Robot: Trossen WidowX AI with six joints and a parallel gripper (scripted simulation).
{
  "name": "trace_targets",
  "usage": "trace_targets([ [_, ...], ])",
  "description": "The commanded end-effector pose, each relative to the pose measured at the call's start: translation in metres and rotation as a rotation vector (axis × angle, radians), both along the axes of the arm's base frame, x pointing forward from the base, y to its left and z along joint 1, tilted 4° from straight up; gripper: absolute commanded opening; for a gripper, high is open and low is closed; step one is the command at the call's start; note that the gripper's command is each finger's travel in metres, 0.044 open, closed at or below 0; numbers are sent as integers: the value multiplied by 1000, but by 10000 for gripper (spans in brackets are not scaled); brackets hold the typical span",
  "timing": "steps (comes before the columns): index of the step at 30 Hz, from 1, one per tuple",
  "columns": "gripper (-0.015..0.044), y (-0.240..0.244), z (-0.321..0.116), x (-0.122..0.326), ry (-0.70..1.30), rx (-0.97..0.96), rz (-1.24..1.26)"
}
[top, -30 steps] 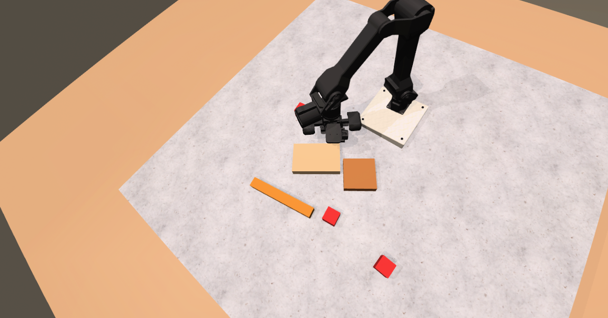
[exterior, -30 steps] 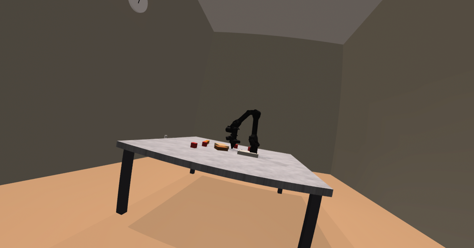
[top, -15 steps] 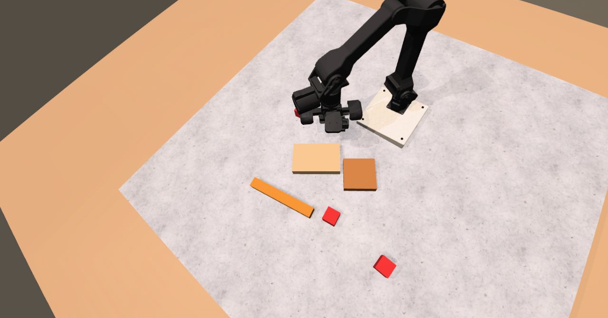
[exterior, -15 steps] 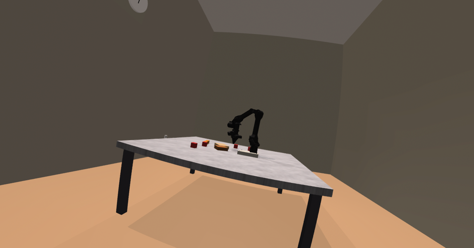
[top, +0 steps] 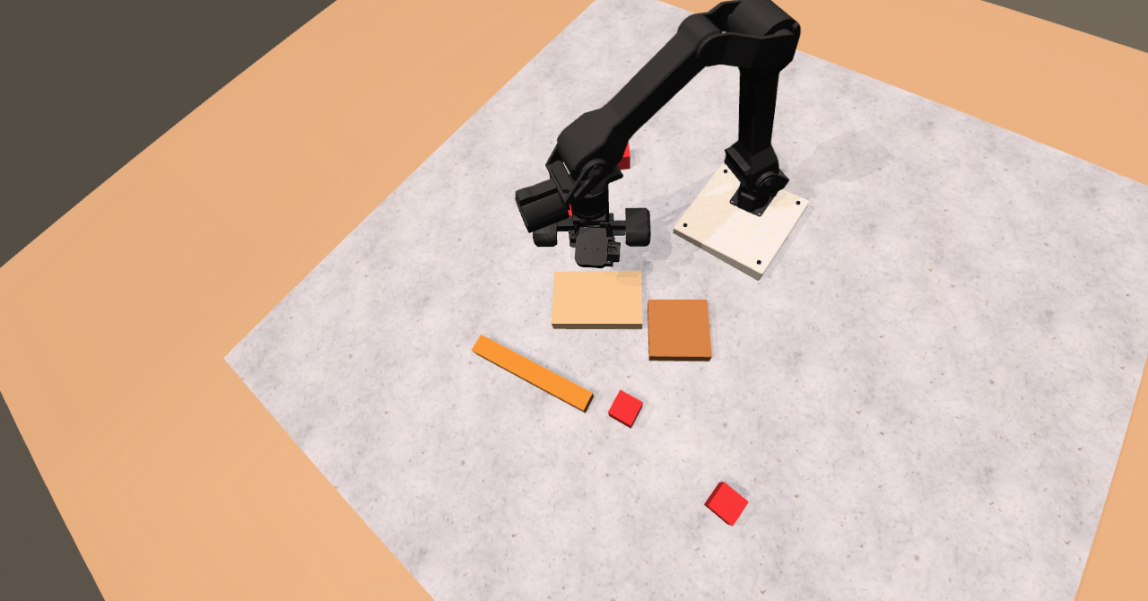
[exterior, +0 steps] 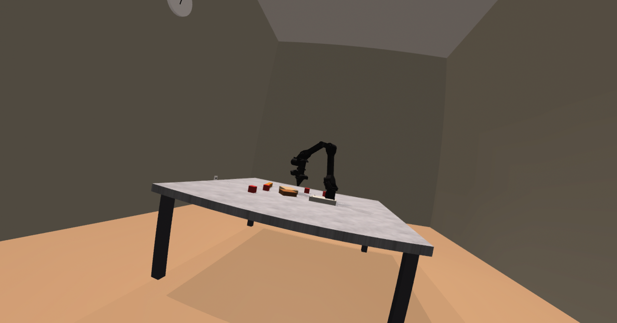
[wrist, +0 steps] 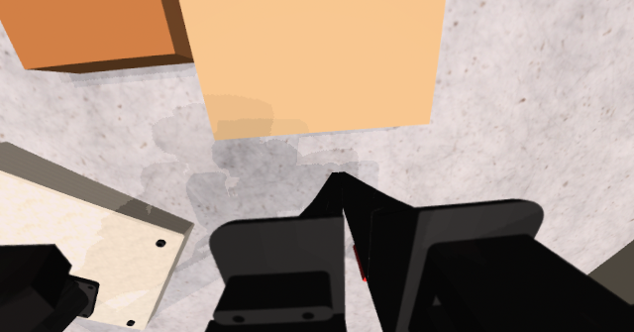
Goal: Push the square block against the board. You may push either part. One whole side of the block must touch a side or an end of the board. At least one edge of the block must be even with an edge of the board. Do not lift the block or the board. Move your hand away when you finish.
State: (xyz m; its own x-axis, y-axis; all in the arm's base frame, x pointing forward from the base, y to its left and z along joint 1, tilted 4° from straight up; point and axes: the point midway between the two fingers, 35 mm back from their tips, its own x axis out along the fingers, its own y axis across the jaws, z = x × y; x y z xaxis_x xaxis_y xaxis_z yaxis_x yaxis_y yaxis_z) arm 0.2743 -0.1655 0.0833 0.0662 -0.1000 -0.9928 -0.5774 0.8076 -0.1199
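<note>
The pale tan rectangular board (top: pixel 596 298) (wrist: pixel 317 50) lies flat on the table. The brown-orange square block (top: pixel 679 328) (wrist: pixel 89 20) lies flat to its right in the top view. A narrow gap shows between their facing sides there. The block sits farther toward the front, so their near and far edges are offset. My gripper (exterior: pixel 298 184) (wrist: pixel 338 178) is shut and empty. Its tips are just off the board's far side, with table surface visible between them in the wrist view. In the top view the hand hides the fingertips.
An orange strip (top: pixel 533 373) lies in front of the board. Red cubes (top: pixel 625 408) (top: pixel 726 503) lie farther forward, and two more (exterior: pixel 306 190) (exterior: pixel 324 194) lie behind, partly hidden by the arm in the top view. The arm's cream base plate (top: pixel 706 236) (wrist: pixel 114 253) is at back right.
</note>
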Motion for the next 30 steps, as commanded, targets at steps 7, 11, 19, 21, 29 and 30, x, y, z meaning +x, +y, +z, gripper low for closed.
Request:
trace_targets([
  [7, 0, -1, -46, -1, 24, 16, -5],
  [11, 0, 1, -46, 3, 24, 17, -5],
  [19, 0, 7, -45, 13, 23, 17, -5],
  [21, 0, 8, -45, 15, 23, 18, -5],
  [29, 0, 14, -45, 25, 22, 18, -5],
  [30, 0, 15, -45, 27, 22, 18, -5],
])
